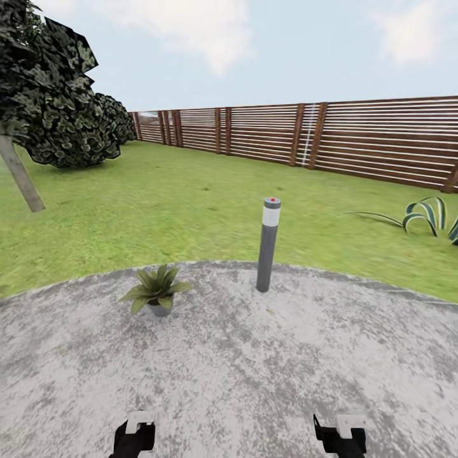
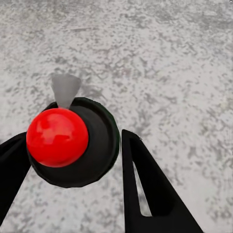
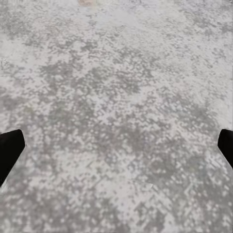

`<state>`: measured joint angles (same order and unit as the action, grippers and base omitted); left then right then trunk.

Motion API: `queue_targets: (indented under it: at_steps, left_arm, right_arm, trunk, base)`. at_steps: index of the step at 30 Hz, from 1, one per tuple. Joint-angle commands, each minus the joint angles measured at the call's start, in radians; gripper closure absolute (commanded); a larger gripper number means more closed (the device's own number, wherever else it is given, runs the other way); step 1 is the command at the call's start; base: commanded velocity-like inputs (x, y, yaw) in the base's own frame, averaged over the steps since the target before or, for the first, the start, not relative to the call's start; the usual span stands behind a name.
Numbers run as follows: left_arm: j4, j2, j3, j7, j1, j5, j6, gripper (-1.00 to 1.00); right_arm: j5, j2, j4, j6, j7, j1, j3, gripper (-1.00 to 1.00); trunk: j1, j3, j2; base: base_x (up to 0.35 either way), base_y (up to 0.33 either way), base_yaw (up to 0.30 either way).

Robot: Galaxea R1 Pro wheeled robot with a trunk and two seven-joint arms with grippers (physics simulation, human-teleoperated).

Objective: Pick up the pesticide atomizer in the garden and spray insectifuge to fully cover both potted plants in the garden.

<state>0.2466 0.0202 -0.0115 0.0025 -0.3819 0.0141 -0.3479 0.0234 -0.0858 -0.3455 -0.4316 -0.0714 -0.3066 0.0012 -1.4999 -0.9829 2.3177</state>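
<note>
the left fingers (image 2: pixel 150 194) are closing on the atomizer (image 2: pixel 99 145): one finger is pressing each side of its dark round body, which is showing end-on. a red ball (image 2: pixel 57 137) is sitting on the near end and a grey cone (image 2: pixel 64 90) is projecting past it toward the patio (image 1: pixel 254 381). the right fingers (image 3: pixel 9 150) are standing wide apart and holding nothing, with only their tips showing over bare stone. in the head view both sets of fingers are hanging low at the frame's bottom edge, left (image 1: pixel 137 439) and right (image 1: pixel 340 436).

step in hand: judging by the grip, pick-up is done and the approach to the first plant is in progress. one plant (image 1: pixel 156 291) is standing on the patio ahead and to the left, well apart from the fingers, near the lawn (image 1: pixel 191 210). a bollard (image 1: pixel 268 245) is standing to its right.

next move: the base is needing to close in on the plant, then the left arm is needing to lift and aim the nozzle end at the leaves.

limits of view:
- the second plant is not identifiable here.
- the atomizer's label and trigger are hidden by the end-on angle, so the nozzle direction is only a guess.
- the head view is cutting off both arms, and the held atomizer is too obscured to make out there.
- spray on the leaves, if any, is too fine to tell.
</note>
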Motion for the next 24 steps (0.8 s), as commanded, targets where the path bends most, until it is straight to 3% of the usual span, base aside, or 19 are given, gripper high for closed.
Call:
queue_targets:
  at_steps: [1, 9, 18, 24]
  left_arm:
    - [-0.001, 0.000, -0.001, 0.001, -0.001, 0.001, -0.003, 1.00]
    - [-0.001, 0.000, -0.001, 0.001, -0.001, 0.001, -0.003, 1.00]
    - [-0.001, 0.000, 0.000, 0.001, -0.001, 0.001, -0.003, 1.00]
    - [-0.001, 0.000, 0.000, 0.001, -0.001, 0.001, -0.003, 1.00]
  right_arm:
    - [0.003, 0.000, 0.000, -0.003, -0.004, 0.000, 0.000, -1.00]
    - [0.003, 0.000, 0.000, -0.003, -0.004, 0.000, 0.000, -1.00]
    - [0.003, 0.000, 0.000, -0.003, -0.004, 0.000, 0.000, -1.00]
    - [0.001, 0.000, -0.001, -0.003, -0.003, 0.000, 0.000, -1.00]
  trunk:
    - [0.000, -0.001, 0.000]
    - [0.000, -0.001, 0.000]
    - [0.000, -0.001, 0.000]
    - [0.000, -0.001, 0.000]
  base:
    - [0.338, 0.000, 0.277]
    - [0.310, 0.064, 0.276]
    - [0.053, 0.013, 0.268]
    - [0.272, 0.000, 0.052]
